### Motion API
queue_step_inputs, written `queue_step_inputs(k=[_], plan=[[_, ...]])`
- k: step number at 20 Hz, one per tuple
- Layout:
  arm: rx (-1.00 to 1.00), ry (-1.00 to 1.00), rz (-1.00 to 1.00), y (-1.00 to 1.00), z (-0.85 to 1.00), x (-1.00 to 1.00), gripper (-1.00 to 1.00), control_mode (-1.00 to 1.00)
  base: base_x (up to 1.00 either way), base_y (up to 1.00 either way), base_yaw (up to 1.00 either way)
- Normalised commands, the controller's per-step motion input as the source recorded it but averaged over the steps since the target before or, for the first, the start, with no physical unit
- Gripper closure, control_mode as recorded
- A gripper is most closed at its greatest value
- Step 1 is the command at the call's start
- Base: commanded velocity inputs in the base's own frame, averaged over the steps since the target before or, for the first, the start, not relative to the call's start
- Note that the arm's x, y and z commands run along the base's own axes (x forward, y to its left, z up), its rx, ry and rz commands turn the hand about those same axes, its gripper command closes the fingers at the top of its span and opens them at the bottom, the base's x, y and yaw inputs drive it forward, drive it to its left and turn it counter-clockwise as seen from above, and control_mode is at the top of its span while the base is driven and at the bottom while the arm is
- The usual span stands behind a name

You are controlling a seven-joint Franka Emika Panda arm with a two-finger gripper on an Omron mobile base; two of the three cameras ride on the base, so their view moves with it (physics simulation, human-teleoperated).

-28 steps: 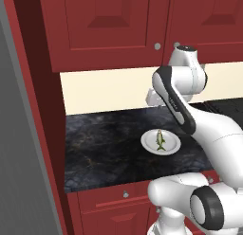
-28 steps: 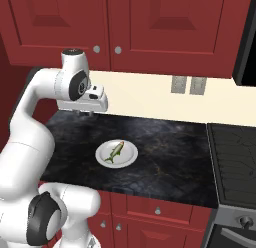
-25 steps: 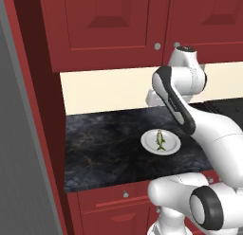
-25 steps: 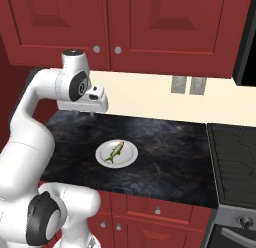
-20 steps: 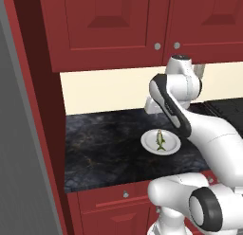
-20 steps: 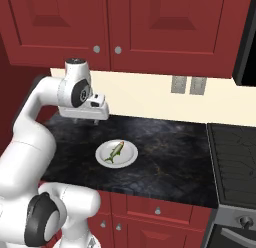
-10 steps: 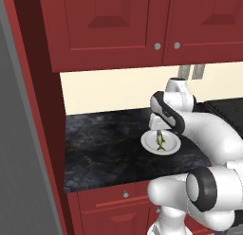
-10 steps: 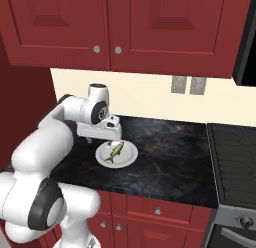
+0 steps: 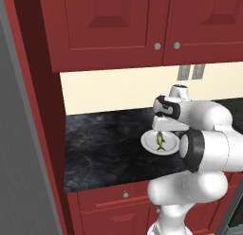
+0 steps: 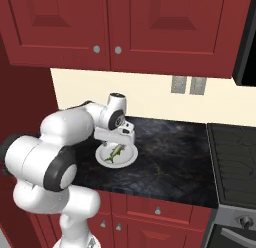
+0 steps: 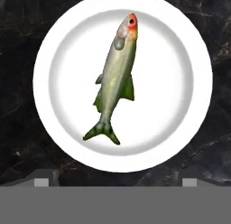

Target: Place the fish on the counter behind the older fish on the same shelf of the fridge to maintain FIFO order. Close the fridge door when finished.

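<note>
A slim yellow-green fish (image 11: pixel 115 74) with a reddish head lies on a round white plate (image 11: pixel 171 83) on the black marbled counter (image 11: pixel 18 142). My gripper (image 11: pixel 116 179) hangs straight above it, open, one fingertip on each side of the plate's near rim and nothing between them. From the base views, the hand points down just over the fish (image 9: pixel 161 141) (image 10: pixel 114 153) and the plate (image 9: pixel 148 145) (image 10: pixel 128 159), with the gripper (image 9: pixel 162 131) (image 10: pixel 116 142) a little above them. The grey fridge (image 9: pixel 19 158) fills the left edge; its inside and the older fish are hidden.
Red upper cabinets (image 9: pixel 118 25) with silver knobs hang over the counter (image 9: pixel 104 139). A tall red panel (image 9: pixel 40 111) separates the fridge from the worktop. A dark stove top (image 10: pixel 232 162) lies to the right. Wall outlets (image 10: pixel 187 85) sit on the cream backsplash.
The arm has swung down and forward, bringing the hand from high up and nearer my base to just above the plate. The fish and plate have not moved.
</note>
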Motion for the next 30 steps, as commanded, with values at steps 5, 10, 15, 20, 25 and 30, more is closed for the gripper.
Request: queue_step_inputs(k=[5, 10, 15, 20, 25, 30], plan=[[0.00, -0.01, -0.03, -0.01, -0.38, 0.31, -1.00, -1.00, 0.00, 0.00, 0.00], [0.00, 0.00, -0.07, 0.07, -0.20, 0.36, -1.00, -1.00, 0.00, 0.00, 0.00], [0.00, 0.00, -0.06, 0.02, -0.30, 0.36, -1.00, -1.00, 0.00, 0.00, 0.00], [0.00, 0.00, -0.05, 0.03, -0.35, 0.38, -1.00, -1.00, 0.00, 0.00, 0.00], [0.00, 0.00, -0.04, 0.02, -0.34, 0.35, -1.00, -1.00, 0.00, 0.00, 0.00], [0.00, 0.00, -0.03, 0.06, -0.39, 0.09, 1.00, -1.00, 0.00, 0.00, 0.00]])
